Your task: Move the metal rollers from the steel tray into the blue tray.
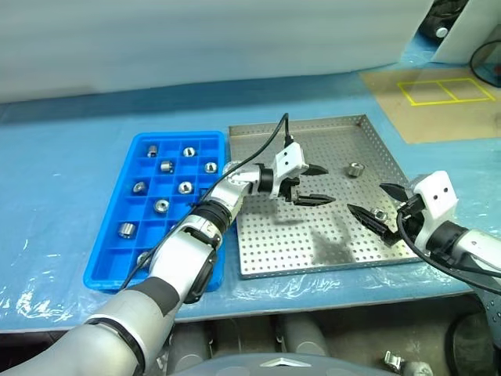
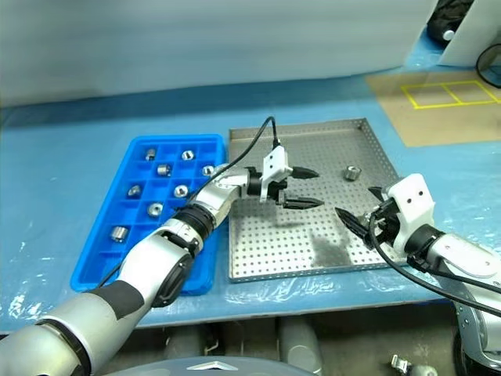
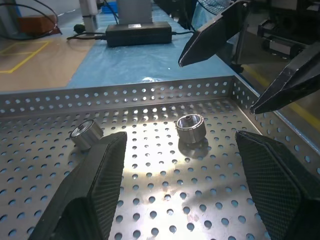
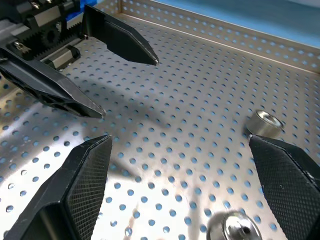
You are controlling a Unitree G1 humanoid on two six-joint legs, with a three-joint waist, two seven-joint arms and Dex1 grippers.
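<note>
Blue tray: bright blue rectangular plastic tray with square compartments sits at my far left on the blue-covered surface, its long side just beside the steel tray. I count about nine short shiny silver metal rollers in it, one to a compartment.

Left gripper: my left gripper reaches from over the blue tray out above the middle of the steel tray. Its black fingers are spread apart and empty.

Steel tray: large square silver metal tray with a low rim and a perforated floor lies in the centre. One roller rests on its floor toward the far right; a second lies near the right rim, between my right gripper's fingers as I see it from the head. In the left wrist view both lie on the perforated floor, well apart.

Right gripper: my right gripper hangs over the tray's right edge, pointing in toward the left gripper. Its fingers are released wide, grasping nothing.
</note>
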